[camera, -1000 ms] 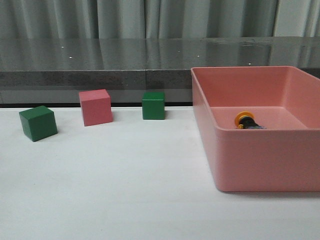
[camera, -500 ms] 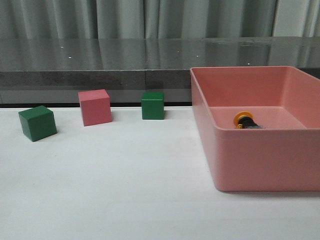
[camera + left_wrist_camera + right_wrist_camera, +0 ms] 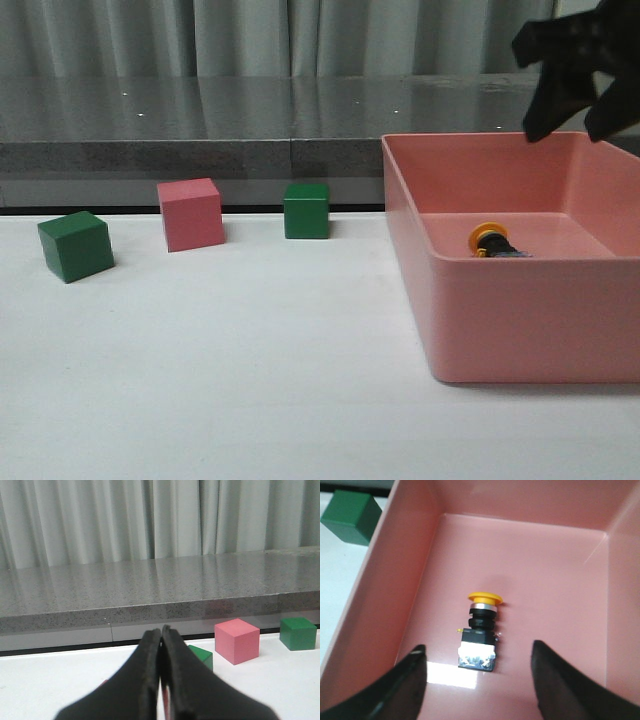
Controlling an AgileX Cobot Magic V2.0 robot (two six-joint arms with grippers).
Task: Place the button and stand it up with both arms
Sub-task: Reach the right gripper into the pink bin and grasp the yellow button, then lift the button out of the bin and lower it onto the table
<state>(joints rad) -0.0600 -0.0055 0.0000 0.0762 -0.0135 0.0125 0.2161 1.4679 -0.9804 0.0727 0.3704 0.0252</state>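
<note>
The button (image 3: 492, 243) lies on its side on the floor of the pink bin (image 3: 520, 320), yellow cap toward the bin's left. In the right wrist view the button (image 3: 480, 632) lies between and just beyond my open fingers. My right gripper (image 3: 578, 105) hangs open above the bin's far right part, well above the button; it also shows in its wrist view (image 3: 478, 652). My left gripper (image 3: 161, 632) is shut and empty, high over the white table; it is not in the front view.
A green cube (image 3: 75, 245), a pink cube (image 3: 190, 213) and a second green cube (image 3: 306, 210) stand on the white table (image 3: 220, 380) left of the bin. A grey ledge (image 3: 200, 120) and curtains run behind. The left wrist view shows a pink cube (image 3: 237, 641) and green cubes (image 3: 298, 633).
My right gripper has come into the front view at the upper right, above the bin. The button and cubes have not moved.
</note>
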